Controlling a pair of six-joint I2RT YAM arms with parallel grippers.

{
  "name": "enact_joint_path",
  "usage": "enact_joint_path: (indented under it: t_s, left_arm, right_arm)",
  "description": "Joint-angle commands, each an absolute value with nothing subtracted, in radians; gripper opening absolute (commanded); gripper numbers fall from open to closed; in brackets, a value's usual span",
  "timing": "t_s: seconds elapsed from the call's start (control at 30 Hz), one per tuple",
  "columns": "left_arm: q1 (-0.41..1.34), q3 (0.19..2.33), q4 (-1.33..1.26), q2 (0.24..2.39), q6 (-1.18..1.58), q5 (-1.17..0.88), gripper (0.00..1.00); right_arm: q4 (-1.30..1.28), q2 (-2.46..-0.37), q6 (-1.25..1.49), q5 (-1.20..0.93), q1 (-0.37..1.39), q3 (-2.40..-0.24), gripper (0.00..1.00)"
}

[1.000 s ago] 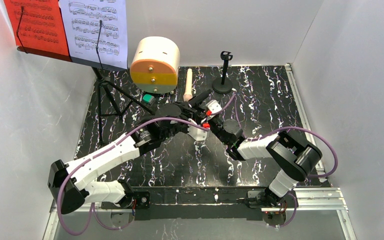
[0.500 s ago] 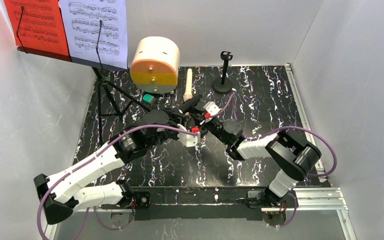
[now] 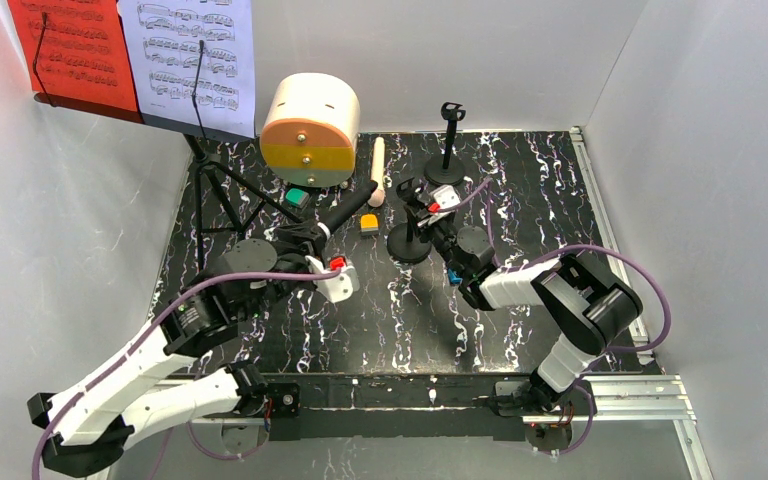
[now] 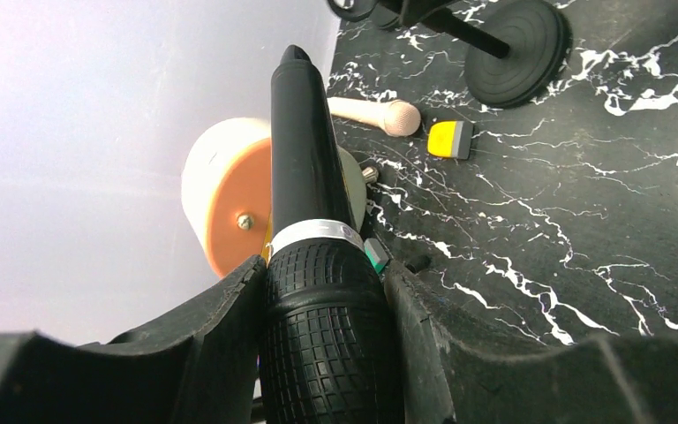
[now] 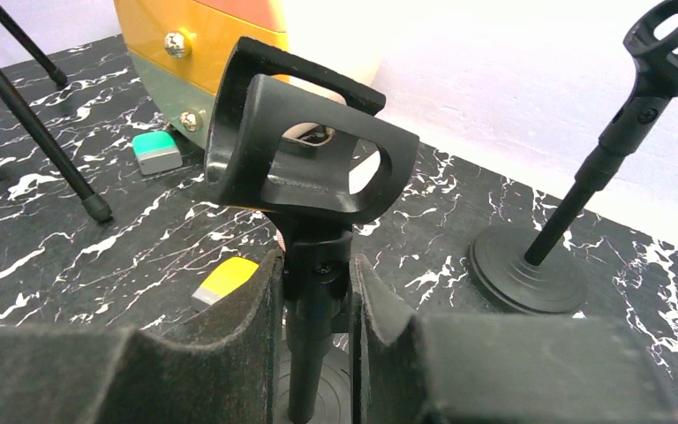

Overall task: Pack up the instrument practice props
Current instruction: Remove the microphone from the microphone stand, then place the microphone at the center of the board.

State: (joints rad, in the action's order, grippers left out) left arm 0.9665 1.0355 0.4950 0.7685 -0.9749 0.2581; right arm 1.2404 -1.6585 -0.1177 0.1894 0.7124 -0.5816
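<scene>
A black white-veined tabletop (image 3: 540,200) is enclosed by white walls (image 3: 520,60). At ten o'clock, a red page (image 3: 65,45) and a white page (image 3: 195,50) are carried by the music rack (image 3: 200,135). The black microphone (image 4: 305,159) is pinched by the left gripper (image 4: 327,291). At its three o'clock, a mic holder (image 5: 309,159) is clamped at the stem by the right gripper (image 5: 318,300).

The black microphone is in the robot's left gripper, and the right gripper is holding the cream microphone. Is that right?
Not quite. The right gripper is holding a black mic holder by its stem, as the right wrist view shows. The black microphone is indeed in the left gripper.
</scene>
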Motion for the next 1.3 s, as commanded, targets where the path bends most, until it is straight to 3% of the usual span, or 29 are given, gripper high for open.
enact_joint_path:
  t_s: [0.0, 0.23, 0.43, 0.7, 1.03, 1.27]
  left_arm:
    - [0.968, 1.069, 0.513, 0.767, -0.891, 0.318, 0.0]
    - [0.968, 1.013, 0.34, 0.853, -0.582, 0.366, 0.0]
    - [0.968, 0.921, 0.103, 0.943, -0.329, 0.523, 0.0]
    - [0.96, 0.882, -0.185, 1.103, -0.145, 0.63, 0.0]
    - [0.878, 0.979, -0.346, 1.402, -0.009, 0.522, 0.0]
    - [0.802, 1.091, -0.456, 1.633, 0.09, 0.449, 0.0]
  right_arm:
    - [0.94, -1.723, -0.17, 0.307, 0.686, -0.53, 0.01]
    - [0.921, -1.719, -0.138, 0.296, 0.639, -0.554, 0.01]
    - [0.912, -1.742, -0.099, 0.257, 0.563, -0.604, 0.01]
    - [0.888, -1.821, -0.084, 0.239, 0.49, -0.739, 0.01]
    - [0.865, -1.908, 0.045, 0.358, 0.429, -0.816, 0.01]
    - [0.879, -1.888, 0.021, 0.282, 0.425, -0.803, 0.42]
